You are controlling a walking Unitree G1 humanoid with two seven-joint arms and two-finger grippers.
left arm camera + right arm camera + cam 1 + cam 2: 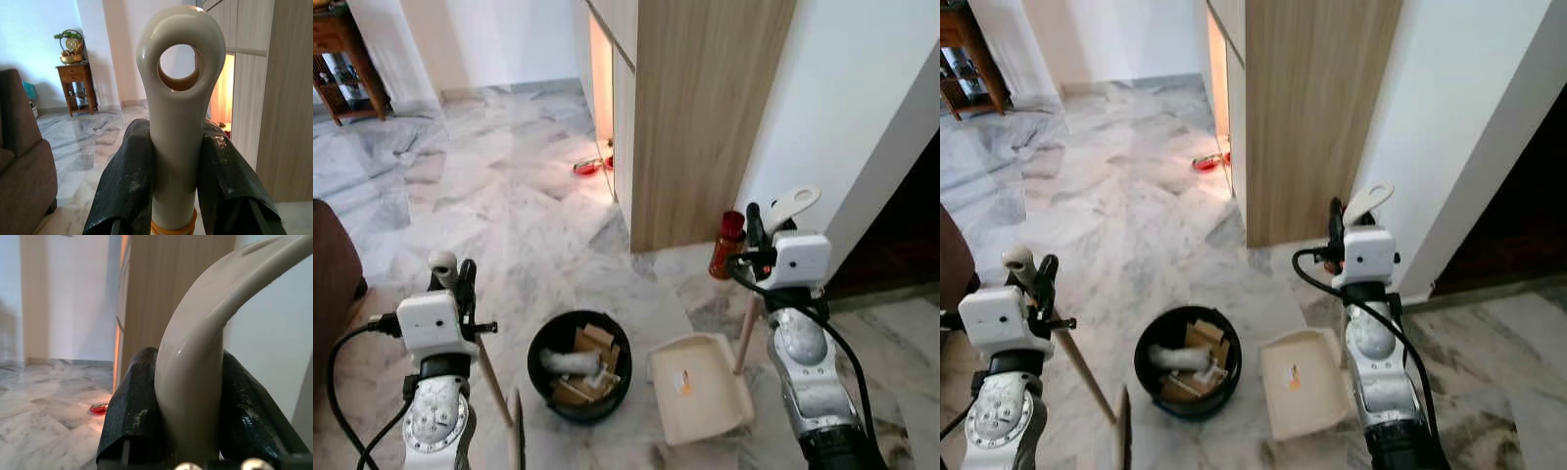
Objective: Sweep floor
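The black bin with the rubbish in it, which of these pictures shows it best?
The left eye view: the black bin sits whole on the floor between the broom stick and the dustpan, its cardboard scraps clear. The right eye view shows it equally whole, slightly smaller. The wrist views look at handles instead.

Marble floor (499, 196), wooden cabinet (705, 108), white walls (842, 108)
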